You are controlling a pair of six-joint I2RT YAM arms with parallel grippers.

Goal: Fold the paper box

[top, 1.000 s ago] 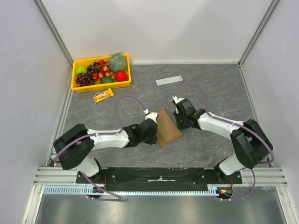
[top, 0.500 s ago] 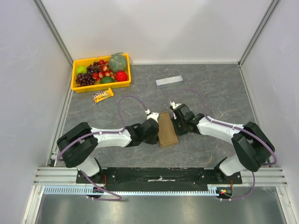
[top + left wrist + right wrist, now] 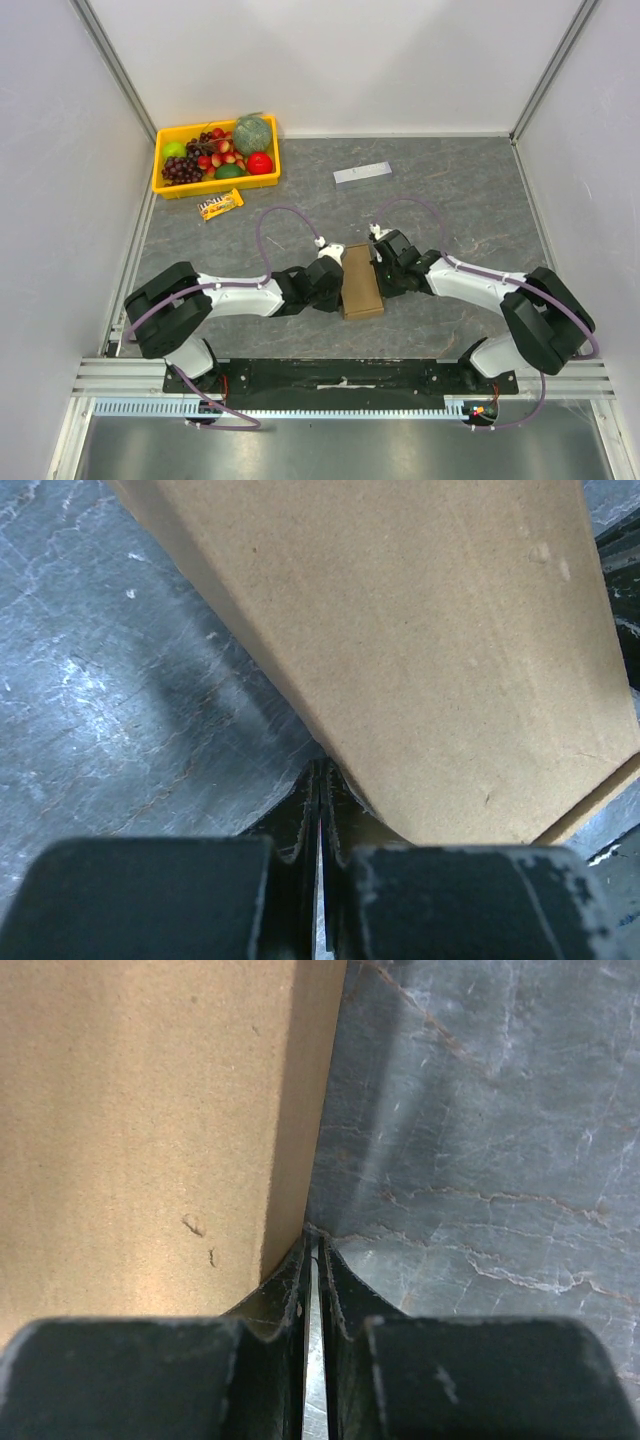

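Two-sided press on the paper box, lying mid-table between left gripper and right gripper, both with fingers pressed together and pinching nothing. Probably squaring the side walls. Next: push inward evenly, avoid tipping or skidding.

Bright even light, blurred wrist foregrounds.

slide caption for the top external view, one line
The left gripper and right gripper, both shut, flank the brown paper box at its long sides on the grey table.
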